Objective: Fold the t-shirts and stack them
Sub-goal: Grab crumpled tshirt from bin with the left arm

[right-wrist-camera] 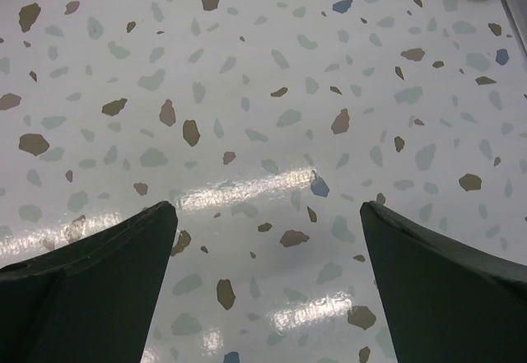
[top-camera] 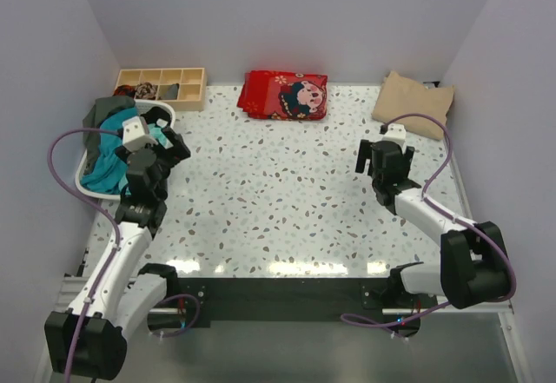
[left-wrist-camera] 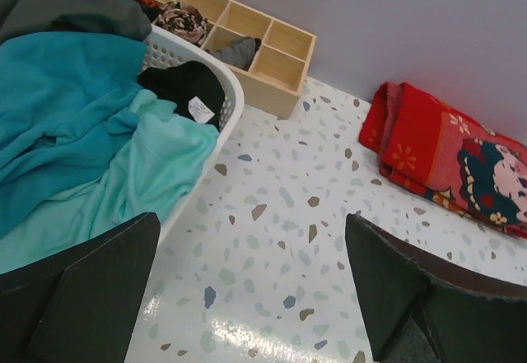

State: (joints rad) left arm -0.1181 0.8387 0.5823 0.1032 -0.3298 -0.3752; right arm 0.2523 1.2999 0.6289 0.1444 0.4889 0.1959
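the table (top-camera: 278,196) has a speckled terrazzo top. a white basket (left-wrist-camera: 224,79) stands at its left edge and holds the unfolded t-shirts in a loose heap:
- darker teal tee (left-wrist-camera: 58,108), on top on the left of the heap
- light turquoise-mint tee (left-wrist-camera: 144,169), draped against the basket's near right wall
- black tee (left-wrist-camera: 183,83), against the far right rim, with a small white label (left-wrist-camera: 200,109) showing
- grey-green tee (left-wrist-camera: 74,1), at the far side, hanging over the rim

a beige tee (top-camera: 415,101) lies folded in the far right corner of the table, well apart from the basket.

the left gripper (top-camera: 169,144) hangs at the basket's right rim, facing the far side of the table. its fingers (left-wrist-camera: 90,289) stand wide apart and hold nothing. in the left wrist view one finger sits over the mint tee, the other over bare table.

the right gripper (top-camera: 375,155) hangs over the right part of the table, near the beige tee but not touching it. its fingers (right-wrist-camera: 99,289) are spread wide with only table surface between them.

a wooden compartment tray (top-camera: 162,86) sits at the far left, just behind the basket. a folded red patterned cloth (top-camera: 284,95) lies at the far centre
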